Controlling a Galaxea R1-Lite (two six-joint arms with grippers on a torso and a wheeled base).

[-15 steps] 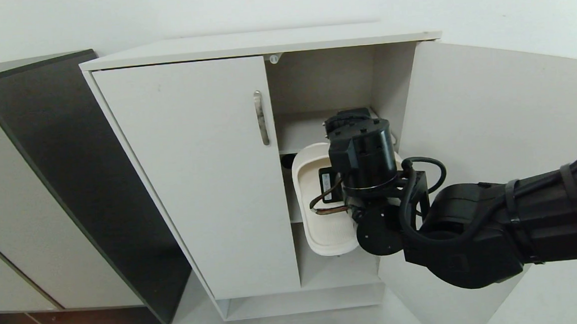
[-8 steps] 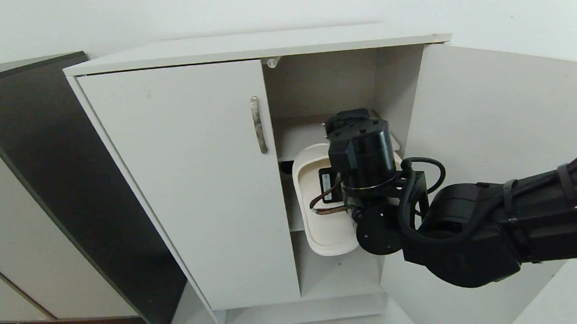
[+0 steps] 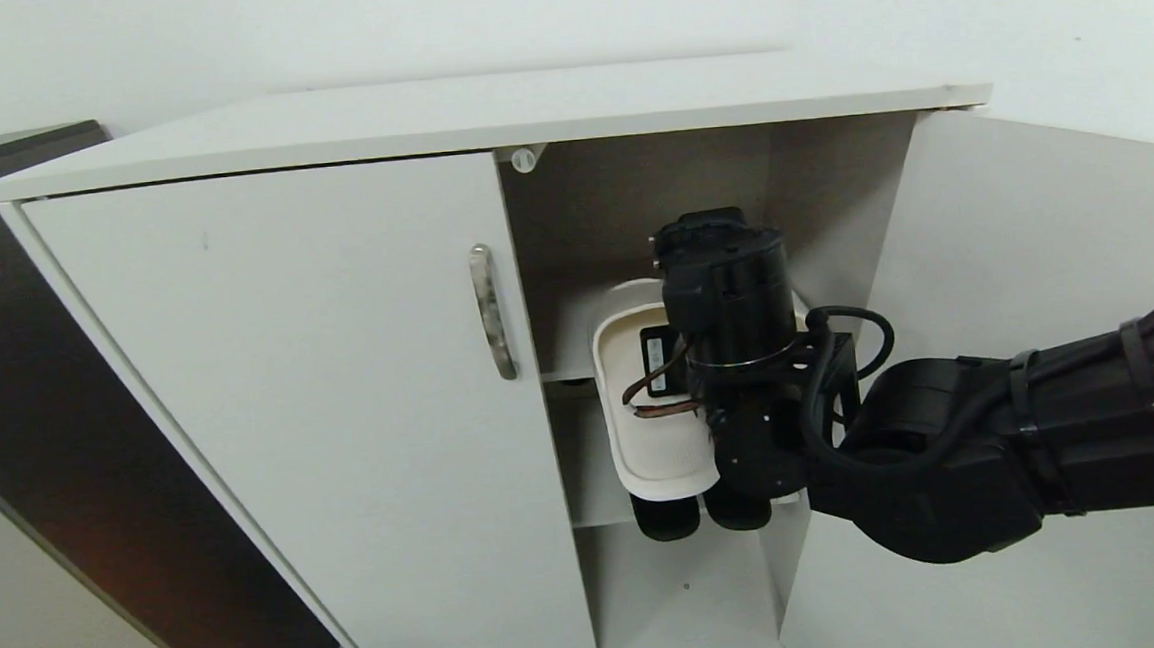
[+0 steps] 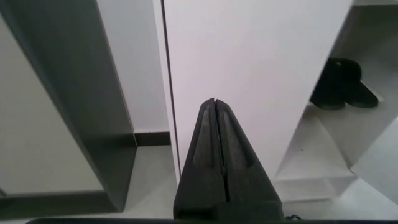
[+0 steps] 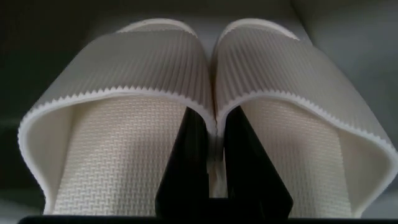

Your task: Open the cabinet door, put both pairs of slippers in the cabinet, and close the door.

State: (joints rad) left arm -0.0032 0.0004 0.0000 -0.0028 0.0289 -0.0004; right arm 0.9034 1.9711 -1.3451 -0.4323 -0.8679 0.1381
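**Slippers nose-first at the shelf**

The right gripper [image 5: 214,143] pinches the white slippers [image 5: 143,93] by their two inner walls, side by side, with the toes pointing straight ahead of it into the cabinet [image 3: 484,109]. Their long axis runs into the open right half: toes over the upper shelf [image 3: 564,350], heels out above the black slippers [image 3: 699,514] one shelf down. Straight in, then down, looks like the move. The left gripper [image 4: 214,109], pressed together, hangs before the closed left door [image 3: 290,382].
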